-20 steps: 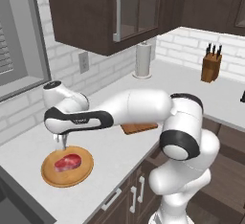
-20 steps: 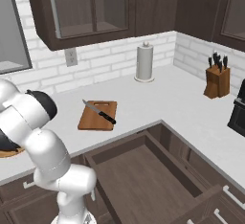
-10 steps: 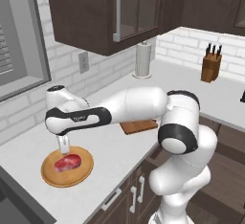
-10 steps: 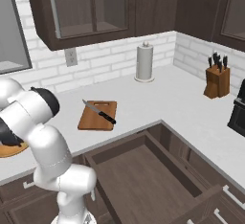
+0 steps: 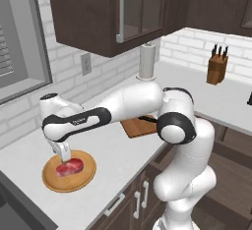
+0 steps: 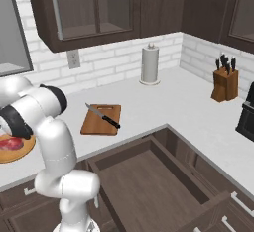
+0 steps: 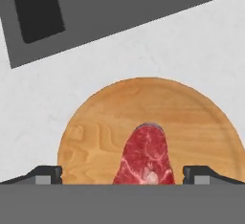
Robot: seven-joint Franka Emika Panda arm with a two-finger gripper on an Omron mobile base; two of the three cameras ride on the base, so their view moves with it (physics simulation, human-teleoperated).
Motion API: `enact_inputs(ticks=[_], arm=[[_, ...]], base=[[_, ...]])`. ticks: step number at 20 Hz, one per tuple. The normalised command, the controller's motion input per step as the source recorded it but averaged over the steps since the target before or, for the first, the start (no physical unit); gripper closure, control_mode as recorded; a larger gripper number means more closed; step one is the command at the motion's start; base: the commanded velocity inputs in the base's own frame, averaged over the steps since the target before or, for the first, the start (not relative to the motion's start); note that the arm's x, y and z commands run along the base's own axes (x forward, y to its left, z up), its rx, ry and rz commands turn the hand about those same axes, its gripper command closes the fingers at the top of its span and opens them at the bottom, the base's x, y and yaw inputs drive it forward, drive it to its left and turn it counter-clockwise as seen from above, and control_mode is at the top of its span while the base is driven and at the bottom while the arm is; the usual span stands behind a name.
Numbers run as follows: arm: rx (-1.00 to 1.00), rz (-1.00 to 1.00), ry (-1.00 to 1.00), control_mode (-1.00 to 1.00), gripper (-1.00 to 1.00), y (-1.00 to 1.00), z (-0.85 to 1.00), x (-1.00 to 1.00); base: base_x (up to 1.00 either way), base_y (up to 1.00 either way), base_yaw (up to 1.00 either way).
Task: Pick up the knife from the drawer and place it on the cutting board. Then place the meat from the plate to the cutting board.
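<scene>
The red marbled meat [image 5: 69, 166] lies on the round light-tan plate [image 5: 51, 182] at the left of the counter. My gripper [image 5: 64, 157] hangs open just over the meat [image 7: 145, 157], one fingertip [image 7: 44, 174] on each side of it and both apart from it, above the plate [image 7: 91, 132]. The knife [image 6: 104, 117], black handle and silver blade, rests diagonally on the brown cutting board [image 6: 94, 125] near the counter's middle. A corner of that board [image 5: 134, 127] shows behind my arm. Below the counter the drawer [image 6: 149, 189] stands pulled open.
A paper towel roll [image 6: 150, 65] stands by the back wall and a tan knife block [image 6: 225, 83] in the right corner. A dark appliance [image 6: 247, 114] sits at the far right. A grey sink lies near the plate. Dark wall cabinets [image 5: 118, 10] hang overhead.
The gripper has come down closer to the meat on the plate, staying open. Knife and board have not moved.
</scene>
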Motion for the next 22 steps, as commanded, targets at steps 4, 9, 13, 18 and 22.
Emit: enact_inputs(ticks=[4,9,13,18,22], arm=[[0.03,0.26,-0.02,-1.00,-1.00,-0.02,-0.30,0.00],[0.14,0.30,0.00,-1.00,-1.00,-0.23,-0.17,0.00],[0.03,0.15,0.00,-1.00,-1.00,-0.23,-0.24,0.00],[0.02,0.02,0.00,-1.00,-1.00,-0.12,-0.25,-0.02],[0.08,0.00,-0.02,-1.00,-1.00,0.00,-0.23,0.00]], base=[[0.00,0.00,0.00],[0.00,0.00,0.00],[0.00,0.00,0.00],[0.00,0.00,0.00],[0.00,0.00,0.00]])
